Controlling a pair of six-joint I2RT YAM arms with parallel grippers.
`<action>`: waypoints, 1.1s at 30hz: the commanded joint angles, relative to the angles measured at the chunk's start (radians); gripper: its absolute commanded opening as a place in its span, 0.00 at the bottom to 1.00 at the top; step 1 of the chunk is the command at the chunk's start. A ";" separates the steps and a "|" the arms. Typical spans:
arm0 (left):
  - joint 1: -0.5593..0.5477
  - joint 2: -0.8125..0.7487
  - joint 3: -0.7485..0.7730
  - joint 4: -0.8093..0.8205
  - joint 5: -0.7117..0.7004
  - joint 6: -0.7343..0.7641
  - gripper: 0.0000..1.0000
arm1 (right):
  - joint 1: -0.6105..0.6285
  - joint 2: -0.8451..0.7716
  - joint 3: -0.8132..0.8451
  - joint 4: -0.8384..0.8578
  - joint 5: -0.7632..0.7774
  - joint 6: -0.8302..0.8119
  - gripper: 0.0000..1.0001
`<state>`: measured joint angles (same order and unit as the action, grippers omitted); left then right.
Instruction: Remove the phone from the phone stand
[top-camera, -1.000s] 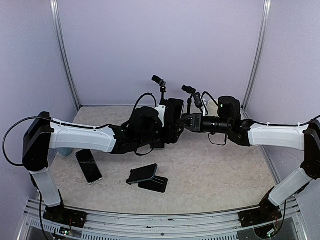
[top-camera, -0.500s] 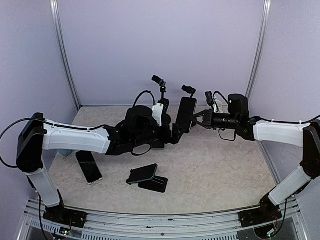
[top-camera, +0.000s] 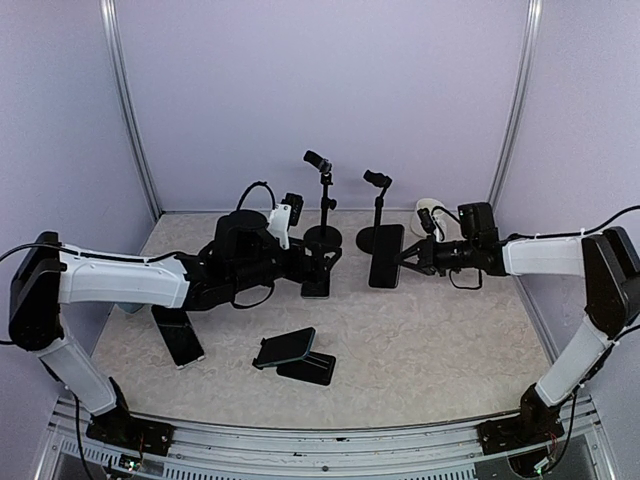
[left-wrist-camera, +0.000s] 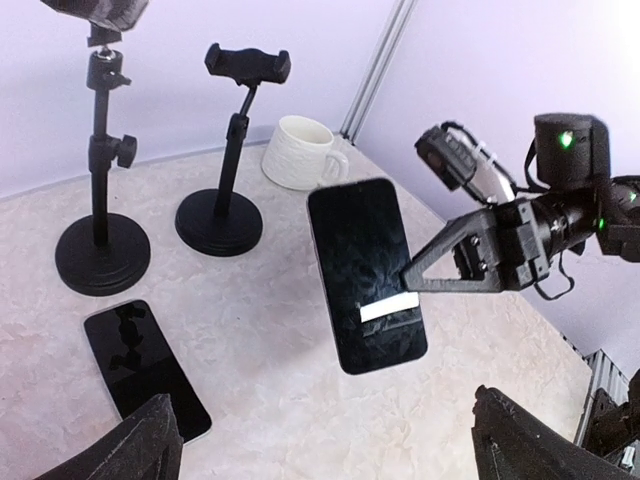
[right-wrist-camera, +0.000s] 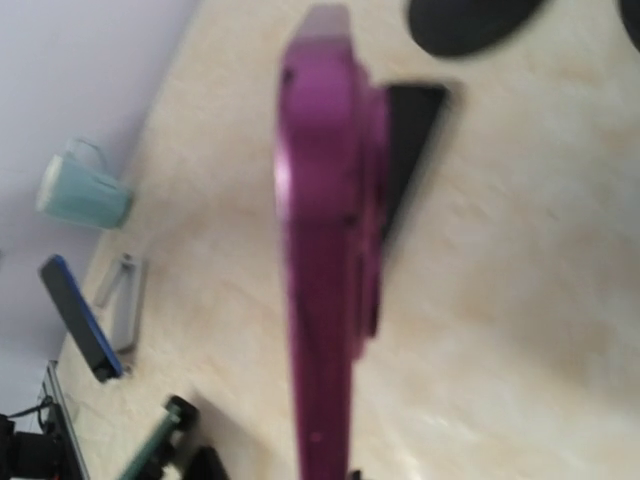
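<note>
The phone (top-camera: 385, 257) is dark-faced with a purple case and hangs just above the table right of centre. My right gripper (top-camera: 405, 258) is shut on its side edge. The right wrist view shows the phone (right-wrist-camera: 325, 270) edge-on and blurred. The left wrist view shows the phone (left-wrist-camera: 365, 275) pinched by the right fingers (left-wrist-camera: 470, 265). Behind it stand two tall black phone stands (top-camera: 323, 200) (top-camera: 378, 205) with empty clamps. My left gripper (top-camera: 322, 262) is open and holds nothing, to the left of the phone. Its fingertips (left-wrist-camera: 150, 450) are spread wide.
A white mug (top-camera: 430, 212) sits at the back right. One black phone (top-camera: 316, 285) lies flat under my left gripper and another (top-camera: 178, 333) leans on a low grey stand at the left. A low stand (top-camera: 285, 350) near the front holds a phone. A teal cup (right-wrist-camera: 85, 190) is at the far left.
My left gripper opened, let go of the phone and drew back to the left. My right gripper carried the phone right and down toward the table.
</note>
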<state>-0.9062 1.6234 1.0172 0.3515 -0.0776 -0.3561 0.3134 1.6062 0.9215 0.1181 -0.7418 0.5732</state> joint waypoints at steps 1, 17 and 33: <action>0.030 -0.068 -0.044 0.044 0.022 -0.007 0.99 | -0.032 0.065 0.059 -0.049 -0.078 -0.065 0.00; 0.048 -0.124 -0.123 0.083 0.026 -0.064 0.99 | -0.068 0.381 0.239 -0.054 -0.182 -0.081 0.00; 0.059 -0.147 -0.138 0.060 -0.005 -0.076 0.99 | -0.131 0.560 0.357 -0.093 -0.228 -0.098 0.08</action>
<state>-0.8539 1.4998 0.8959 0.4038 -0.0620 -0.4221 0.1993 2.1216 1.2446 0.0341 -0.9775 0.5056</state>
